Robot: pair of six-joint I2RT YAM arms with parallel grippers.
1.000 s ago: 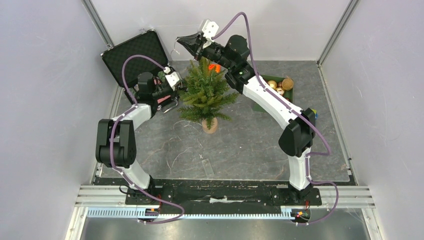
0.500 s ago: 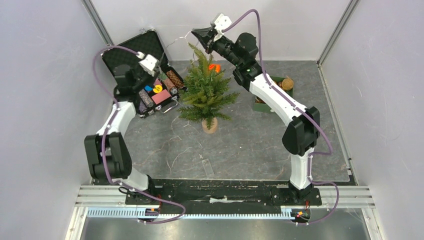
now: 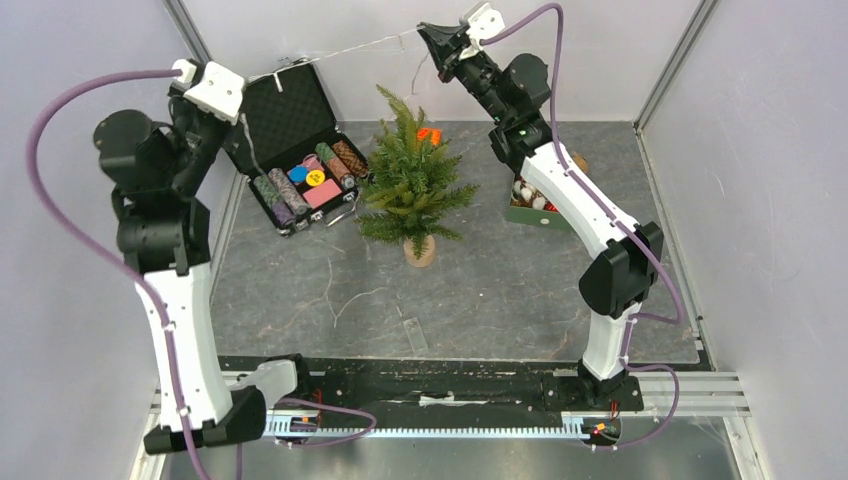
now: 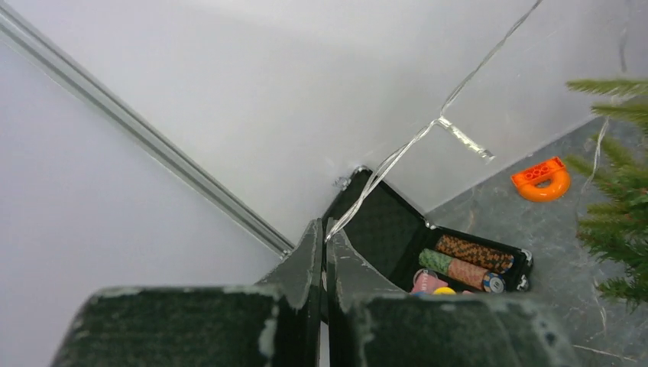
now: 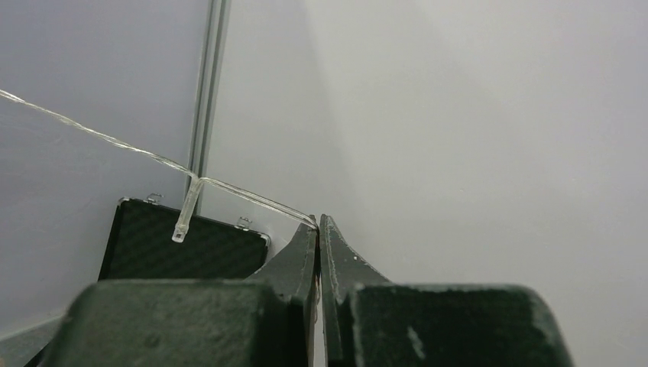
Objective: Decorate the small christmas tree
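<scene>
The left gripper (image 4: 324,233) is raised high at the left side of the cell, its two fingers pressed together on a thin silvery light string (image 4: 397,157). The strand leaves the fingertips and climbs away to the right, with one small clear bulb (image 4: 463,138) branching off it. Beyond the fingertips sits an open black case (image 4: 382,222) holding rolls of patterned chips (image 4: 466,260). An orange toy piece (image 4: 541,180) lies on the grey table (image 3: 480,280) further right.

The right gripper (image 5: 318,223) is held up near the back wall, its fingers also closed, pinching the other end of the same string at their tips. From the top view the string runs taut between the two grippers, high above the case lid and the treetop.

The small christmas tree (image 3: 412,185) stands upright on its tan stump base (image 3: 420,250) near the middle of the table, just right of the case and apart from both grippers. Part of the string hangs against its branches. A green tray (image 3: 540,217) of ornaments sits to the tree's right, partly hidden by the right arm. Loose strands of wire (image 3: 320,300) lie on the table in front of the tree.
</scene>
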